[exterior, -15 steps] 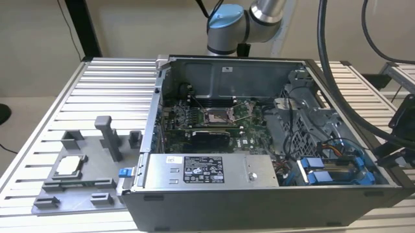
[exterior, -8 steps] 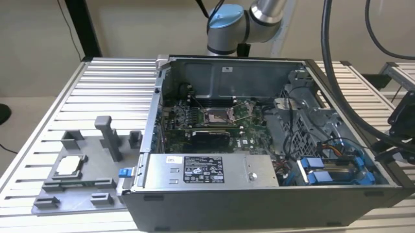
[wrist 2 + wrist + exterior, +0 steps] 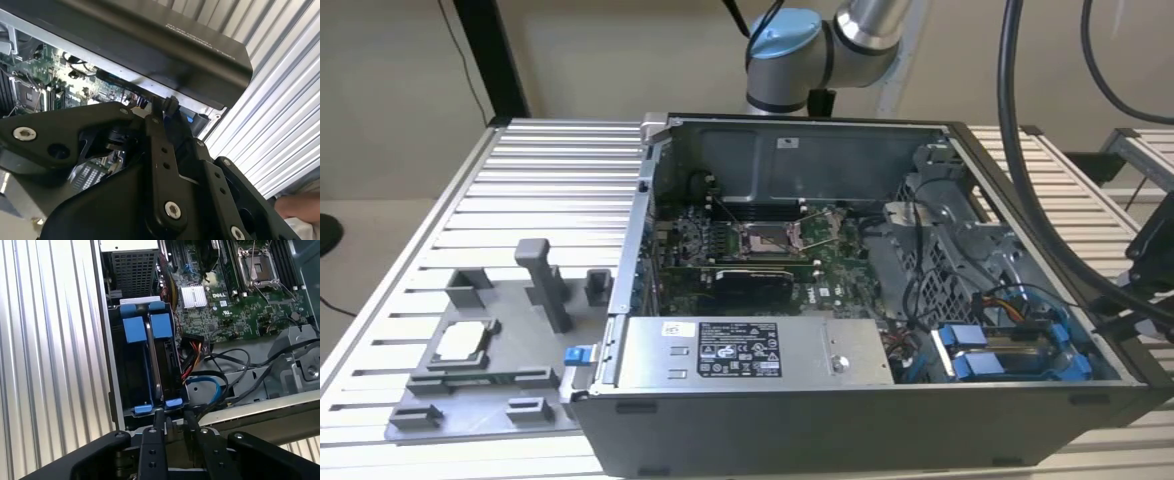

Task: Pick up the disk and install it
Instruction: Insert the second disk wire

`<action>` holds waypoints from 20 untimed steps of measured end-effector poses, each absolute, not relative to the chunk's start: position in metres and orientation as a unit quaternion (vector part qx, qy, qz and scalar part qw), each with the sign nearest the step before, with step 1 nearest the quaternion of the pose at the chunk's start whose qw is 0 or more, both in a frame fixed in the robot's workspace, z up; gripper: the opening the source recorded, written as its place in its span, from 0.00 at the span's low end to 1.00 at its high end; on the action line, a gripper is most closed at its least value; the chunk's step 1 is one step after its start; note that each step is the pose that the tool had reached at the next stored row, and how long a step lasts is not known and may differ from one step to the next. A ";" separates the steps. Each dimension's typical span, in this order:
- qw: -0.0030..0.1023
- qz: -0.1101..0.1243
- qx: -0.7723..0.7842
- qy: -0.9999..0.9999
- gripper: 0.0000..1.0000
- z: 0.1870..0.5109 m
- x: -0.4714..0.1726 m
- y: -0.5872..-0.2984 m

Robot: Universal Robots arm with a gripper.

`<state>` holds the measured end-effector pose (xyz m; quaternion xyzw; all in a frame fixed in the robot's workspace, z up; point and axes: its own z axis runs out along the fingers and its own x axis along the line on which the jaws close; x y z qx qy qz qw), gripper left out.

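Disk point(image 3: 162, 357) sits upright in its blue-bracketed bay point(image 3: 135, 330); gripper point(image 3: 174, 416) hovers at its near edge, fingers slightly parted, empty. Seating looks best pressed squarely.

Blue-bracketed disk point(image 3: 161, 347), green motherboard point(image 3: 240, 310), black hand point(image 3: 172, 422), ribbed silver table point(image 3: 534, 190).

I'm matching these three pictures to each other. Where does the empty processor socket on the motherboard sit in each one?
Exterior view: the processor socket sits mid-board, near the middle of the open computer case.
Second wrist view: the socket is at the picture's edge, beyond the black case wall.
First wrist view: the socket lies far across the board from the blue drive brackets.
Shared landmark: the ribbed metal table beside the case.
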<state>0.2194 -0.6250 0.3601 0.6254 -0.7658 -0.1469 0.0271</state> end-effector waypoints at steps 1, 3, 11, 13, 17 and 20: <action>0.027 -0.147 0.625 -0.766 1.00 0.360 0.219 -0.625; 0.027 -0.147 0.625 -0.766 1.00 0.359 0.219 -0.625; 0.027 -0.147 0.625 -0.766 0.00 0.359 0.219 -0.625; 0.027 -0.147 0.625 -0.766 0.00 0.359 0.219 -0.625; 0.027 -0.147 0.625 -0.766 0.00 0.360 0.219 -0.625; 0.027 -0.147 0.625 -0.766 0.00 0.363 0.213 -0.625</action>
